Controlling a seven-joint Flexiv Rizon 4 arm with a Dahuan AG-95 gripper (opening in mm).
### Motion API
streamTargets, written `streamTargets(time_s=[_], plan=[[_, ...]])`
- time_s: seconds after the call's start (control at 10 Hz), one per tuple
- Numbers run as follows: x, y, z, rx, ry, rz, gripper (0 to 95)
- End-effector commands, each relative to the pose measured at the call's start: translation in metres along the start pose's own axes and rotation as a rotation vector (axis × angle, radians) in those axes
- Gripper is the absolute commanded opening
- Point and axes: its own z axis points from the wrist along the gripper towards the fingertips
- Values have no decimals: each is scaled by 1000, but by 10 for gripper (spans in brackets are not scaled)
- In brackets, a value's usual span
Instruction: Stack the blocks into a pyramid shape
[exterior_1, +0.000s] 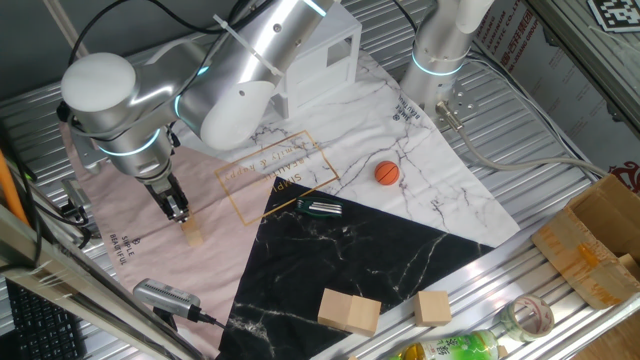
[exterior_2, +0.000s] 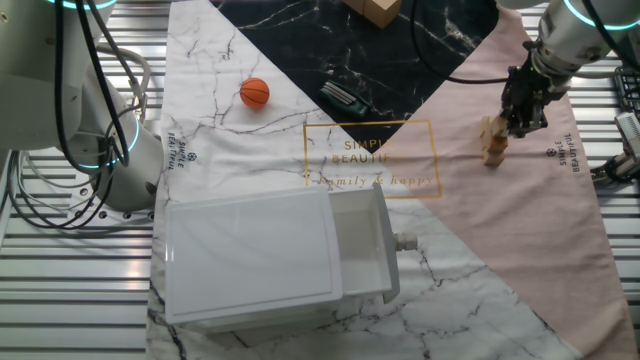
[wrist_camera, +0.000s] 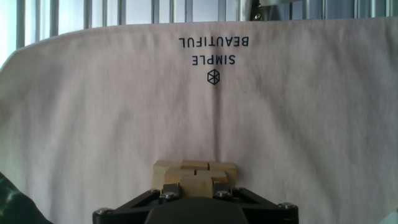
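Now claw (wrist_camera: 196, 194) clamped on top block (wrist_camera: 196, 185).

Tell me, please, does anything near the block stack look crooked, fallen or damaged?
Nothing stands out. The small blocks stand piled upright on the pink cloth under the gripper, and none lies fallen beside them. In the hand view the rows look fairly even. The white drawer box has its drawer open, without visible damage.
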Motion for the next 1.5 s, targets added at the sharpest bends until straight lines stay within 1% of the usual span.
streamTargets(time_s=[0.1,0.6,1.2,1.3,1.5], plan=[[0,0,0,0,-3,0,0],[0,0,0,2,-4,5,0],[0,0,1,-4,-18,1,0],[0,0,1,-5,-20,-2,190],[0,-1,2,-7,-27,-5,190]])
